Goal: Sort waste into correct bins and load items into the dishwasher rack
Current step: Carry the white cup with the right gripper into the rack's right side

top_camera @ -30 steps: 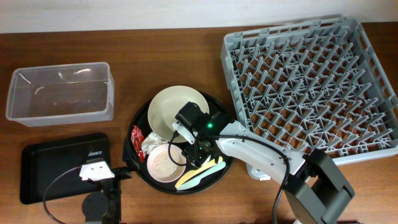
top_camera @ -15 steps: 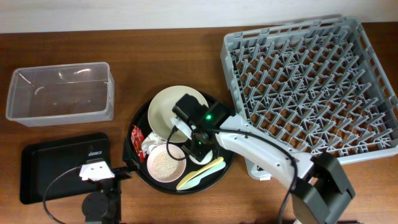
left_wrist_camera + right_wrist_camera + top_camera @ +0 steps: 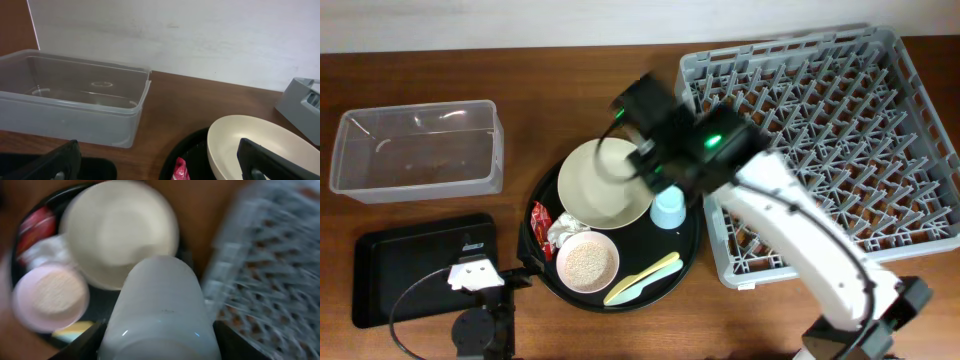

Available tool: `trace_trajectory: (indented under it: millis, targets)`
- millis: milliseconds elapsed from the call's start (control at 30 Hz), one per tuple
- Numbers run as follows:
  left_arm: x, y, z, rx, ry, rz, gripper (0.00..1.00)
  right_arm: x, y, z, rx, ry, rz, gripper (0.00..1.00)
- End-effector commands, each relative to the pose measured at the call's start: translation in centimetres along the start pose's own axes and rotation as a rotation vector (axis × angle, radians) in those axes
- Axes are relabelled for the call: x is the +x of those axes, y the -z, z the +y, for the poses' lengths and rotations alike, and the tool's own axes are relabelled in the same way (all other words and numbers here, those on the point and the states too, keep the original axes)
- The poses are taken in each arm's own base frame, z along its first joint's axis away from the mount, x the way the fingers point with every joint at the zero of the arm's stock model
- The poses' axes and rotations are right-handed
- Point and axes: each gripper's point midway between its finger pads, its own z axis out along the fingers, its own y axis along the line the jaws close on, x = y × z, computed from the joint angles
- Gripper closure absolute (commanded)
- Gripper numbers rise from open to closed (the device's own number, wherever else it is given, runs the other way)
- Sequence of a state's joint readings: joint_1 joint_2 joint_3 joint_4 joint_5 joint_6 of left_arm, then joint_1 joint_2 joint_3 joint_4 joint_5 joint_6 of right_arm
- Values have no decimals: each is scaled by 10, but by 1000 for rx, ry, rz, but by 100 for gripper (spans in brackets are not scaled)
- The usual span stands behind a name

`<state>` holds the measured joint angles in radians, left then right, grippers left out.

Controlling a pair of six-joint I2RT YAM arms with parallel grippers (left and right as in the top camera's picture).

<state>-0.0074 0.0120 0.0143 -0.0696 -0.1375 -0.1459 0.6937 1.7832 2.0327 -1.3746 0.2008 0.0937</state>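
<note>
White cup [image 3: 160, 310] fills the right wrist view, wedged between the dark fingers of the right end effector [image 3: 160, 340]. Jaws look closed on its wall, rim side towards the camera. View is blurred, so the exact contact patch is unclear.

Position: arm is over the far edge of the round tray [image 3: 680, 240], beside the left side of the rack [image 3: 820, 140]. Cup hangs in the air, apart from both.

Handling, as judged:
- Light and stiff; smooth wall likely slippery, so a side pinch could let it rotate or slide.
- A hold low on the wall, near the mouth, looks workable; no handle visible.
- Rack pegs are upright and close-set; cup should go mouth down over them, released low.

On the round tray:
- cream bowl [image 3: 605, 183]
- pink bowl [image 3: 587, 262] holding rice [image 3: 585, 265]
- wrapper [image 3: 540, 217] and tissue [image 3: 560, 232], touching
- cutlery [image 3: 642, 277] at the near edge

Tub [image 3: 417, 150] and black tray [image 3: 420, 265] sit on the tabletop [image 3: 580, 80], well left.

Left end effector [image 3: 160, 165]: fingers wide apart, nothing held, low by the black tray.
</note>
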Motion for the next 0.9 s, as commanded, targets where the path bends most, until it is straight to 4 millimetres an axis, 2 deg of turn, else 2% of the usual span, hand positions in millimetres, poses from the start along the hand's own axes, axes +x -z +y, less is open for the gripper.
trace_trajectory:
  millis: [0,67,133,233,267,367,433,533,567,633,733,867]
  targets:
    - [1,0,0,5,-17,-1,1,-1,17,-98,206,-264,-38,53]
    - [1,0,0,5,-16,-1,1,14,15,-147,268,-406,-12,53]
    - [1,0,0,5,-17,-1,1,31,15,-188,311,-524,9,55]
    - [1,0,0,5,-16,-1,1,62,20,-247,359,-693,30,57]
    - [1,0,0,5,-17,-1,1,82,24,-276,390,-776,42,57]
    - [1,0,0,5,-17,-1,1,118,32,-318,436,-908,65,57]
    - [1,0,0,5,-17,-1,1,151,36,-348,474,-1008,91,57]
    - [1,0,0,5,-17,-1,1,180,37,-370,492,-1096,118,57]
    - [1,0,0,5,-17,-1,1,196,34,-381,494,-1141,138,57]
    - [1,0,0,5,-17,-1,1,215,26,-393,485,-1195,168,57]
    - [1,0,0,5,-16,-1,1,243,7,-403,446,-1264,240,57]
    - [1,0,0,5,-17,-1,1,271,-18,-402,368,-1334,340,58]
